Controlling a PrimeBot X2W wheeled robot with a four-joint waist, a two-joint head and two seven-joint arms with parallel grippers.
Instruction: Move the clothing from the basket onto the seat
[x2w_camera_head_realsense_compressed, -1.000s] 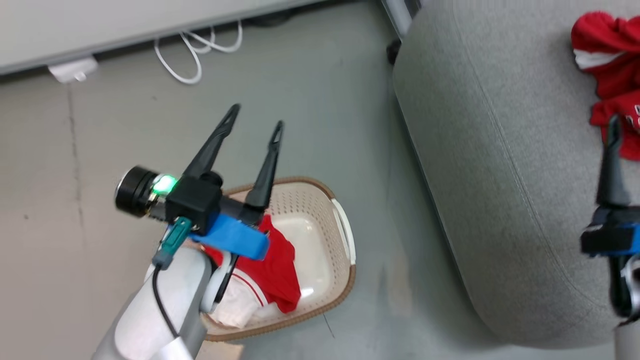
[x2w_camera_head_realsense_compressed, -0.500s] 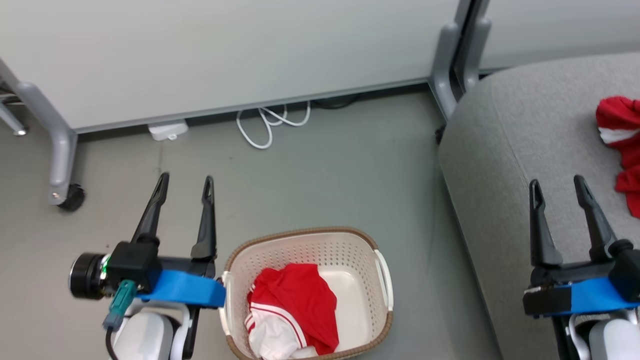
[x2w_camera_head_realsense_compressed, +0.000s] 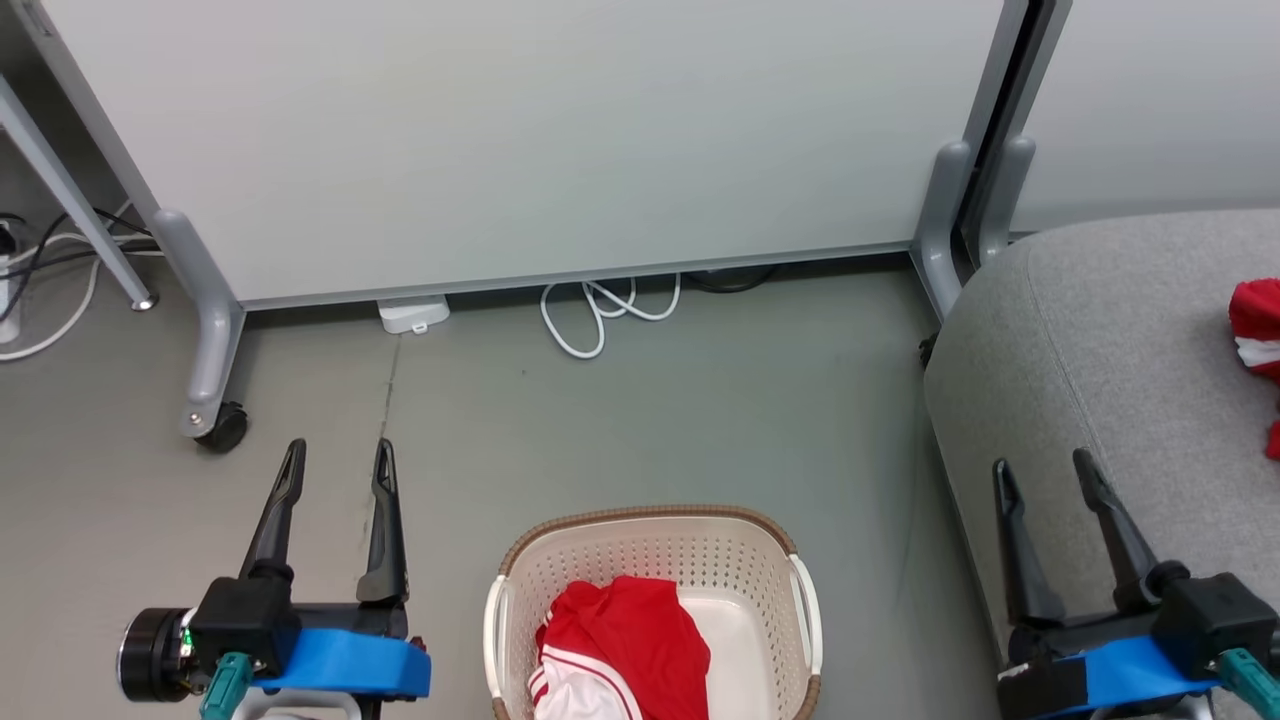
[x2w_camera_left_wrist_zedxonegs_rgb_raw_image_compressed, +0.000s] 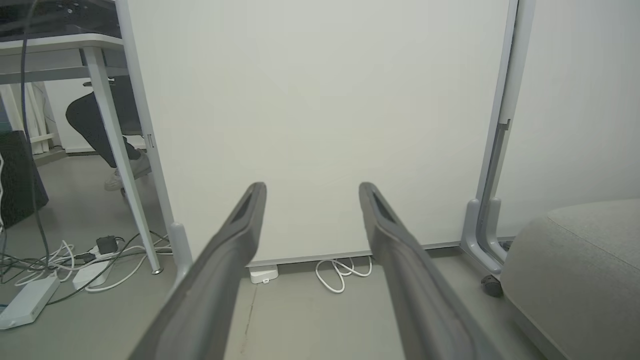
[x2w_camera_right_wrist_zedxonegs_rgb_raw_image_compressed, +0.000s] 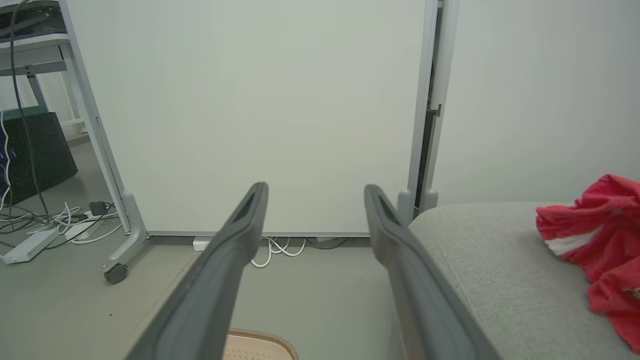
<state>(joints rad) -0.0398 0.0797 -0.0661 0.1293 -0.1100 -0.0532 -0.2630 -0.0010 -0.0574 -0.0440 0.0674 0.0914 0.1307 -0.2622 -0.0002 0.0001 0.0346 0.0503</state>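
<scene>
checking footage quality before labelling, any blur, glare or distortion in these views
Head view: sharp, evenly lit, no glare; basket cropped at bottom. Left wrist view: left gripper slightly soft up close, partition posts lean from the wide lens. Right wrist view: same lean, clothing cropped at right.

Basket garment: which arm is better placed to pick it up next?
Left, probably. The left fingers hang open right beside the basket, and the garment lies toward that side. The right fingers, also open, sit farther off, over the seat edge.
</scene>
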